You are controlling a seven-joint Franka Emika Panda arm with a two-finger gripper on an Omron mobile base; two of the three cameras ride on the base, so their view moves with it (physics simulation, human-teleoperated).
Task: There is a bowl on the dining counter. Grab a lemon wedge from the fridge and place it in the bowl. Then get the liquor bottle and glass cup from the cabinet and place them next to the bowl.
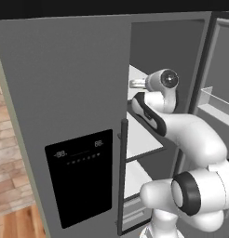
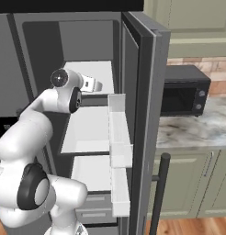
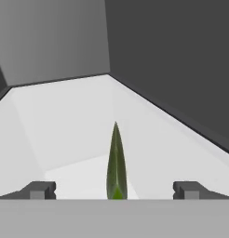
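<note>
White and dark-jointed, the arm reaches forward into the open right half of the fridge (image 1: 65,93), its wrist level over the upper white shelf (image 2: 89,73). A black microwave (image 2: 183,89) sits on the marble worktop (image 2: 193,128) to the right. The gripper (image 3: 114,189) is spread wide, holding nothing; the lemon wedge (image 3: 116,162) lies on the shelf between its fingertips (image 3: 39,189), touching neither.
</note>
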